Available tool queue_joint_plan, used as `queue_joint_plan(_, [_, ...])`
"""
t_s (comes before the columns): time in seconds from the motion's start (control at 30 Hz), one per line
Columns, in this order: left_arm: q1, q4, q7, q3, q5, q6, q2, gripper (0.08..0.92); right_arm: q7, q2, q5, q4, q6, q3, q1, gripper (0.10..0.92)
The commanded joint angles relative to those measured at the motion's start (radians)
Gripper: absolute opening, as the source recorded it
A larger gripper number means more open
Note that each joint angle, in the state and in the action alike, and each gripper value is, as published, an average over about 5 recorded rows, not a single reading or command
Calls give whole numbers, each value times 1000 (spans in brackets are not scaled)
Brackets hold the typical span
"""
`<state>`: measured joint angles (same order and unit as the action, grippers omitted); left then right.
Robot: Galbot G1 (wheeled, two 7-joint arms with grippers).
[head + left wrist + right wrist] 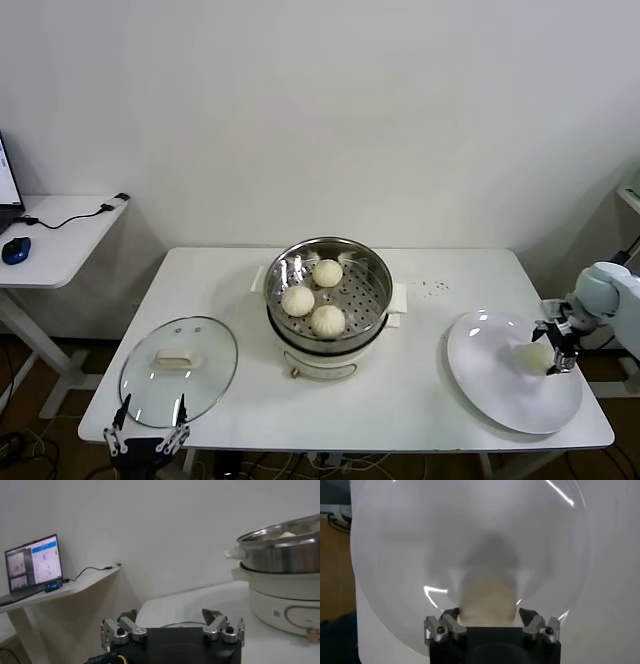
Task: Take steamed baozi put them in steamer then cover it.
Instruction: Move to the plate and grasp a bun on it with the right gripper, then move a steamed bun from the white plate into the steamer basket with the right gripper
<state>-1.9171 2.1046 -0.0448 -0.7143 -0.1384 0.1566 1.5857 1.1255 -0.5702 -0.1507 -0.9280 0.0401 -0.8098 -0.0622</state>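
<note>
your right gripper [556,348] straddles, fingers spread, the last baozi [537,357] on the plate [490,385] at the table's right edge. three baozi [312,297] fill the central steamer [372,290]. cover [178,371] lies front-left, by the open, empty left gripper [148,425].

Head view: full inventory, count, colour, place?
baozi in steamer: 3, cream-white, in the basket
baozi on plate: 1, cream-white, between the right end effector's fingers
steamer: 1, steel on cream base, table centre
cover: 1, clear glass, table front left
plate: 1, white, table right
side desk: 1, white, far left, holds a blue mouse
left end effector: open, at front edge by cover
right end effector: open, around plate baozi
</note>
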Motion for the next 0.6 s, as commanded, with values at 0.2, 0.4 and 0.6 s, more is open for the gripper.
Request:
queue_joint_plan(0.2, [2, -3, 0, 0, -2, -1, 0, 823, 9, -18, -17, 25, 12, 30, -24, 707])
queue_joint_plan(0.4, [-1, -1, 0, 0, -2, 0, -1, 823, 15, -10, 76, 15, 9, -33, 48, 680])
queue_joint_plan(0.6, [-12, 1, 0, 8, 5, -1, -1, 823, 29, -17, 302, -22, -55, -196, 280, 671])
